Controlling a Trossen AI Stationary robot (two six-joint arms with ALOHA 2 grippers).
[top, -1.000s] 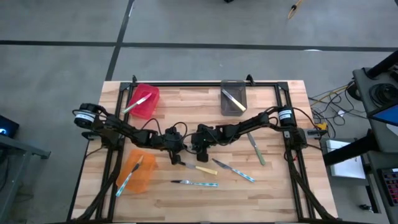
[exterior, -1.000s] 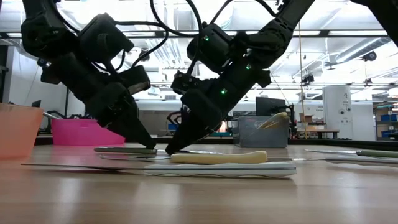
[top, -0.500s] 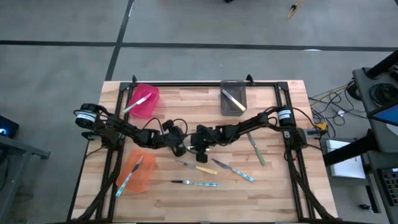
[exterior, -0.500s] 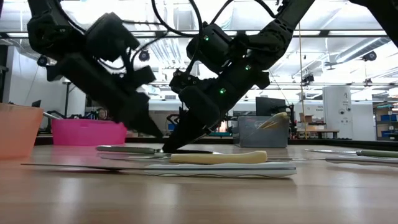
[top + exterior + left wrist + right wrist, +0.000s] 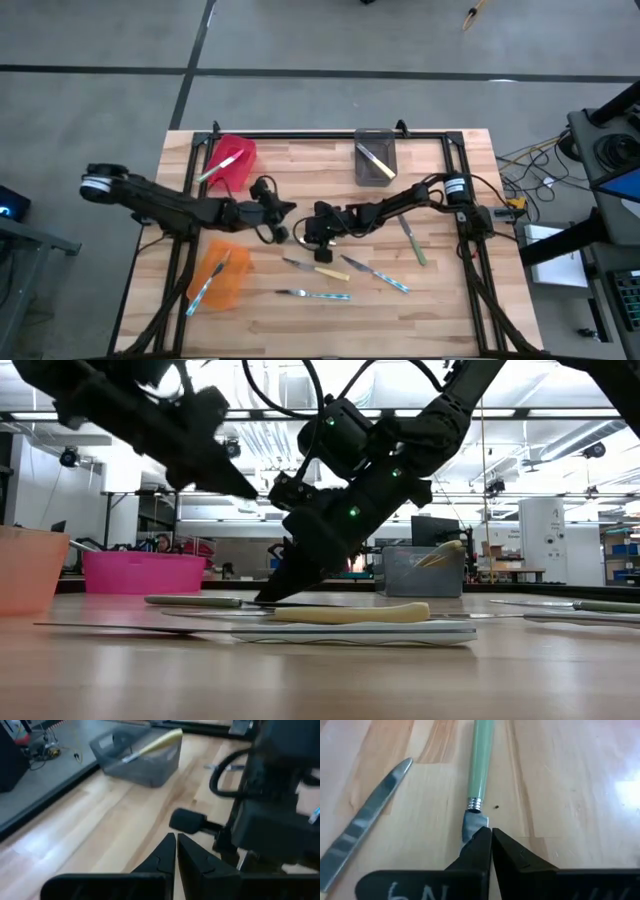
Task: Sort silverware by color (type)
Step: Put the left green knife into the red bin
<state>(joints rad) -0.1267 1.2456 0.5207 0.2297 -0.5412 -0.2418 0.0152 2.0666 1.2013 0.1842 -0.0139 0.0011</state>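
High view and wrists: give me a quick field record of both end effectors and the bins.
right end effector: mid-table, shut on the blade of the green-handled knife, which lies flat on the table
left end effector: shut, empty, raised above the table
grey bin: holds a yellow-handled knife
orange bin: holds a blue-handled knife
red bin: holds one knife, handle colour unclear
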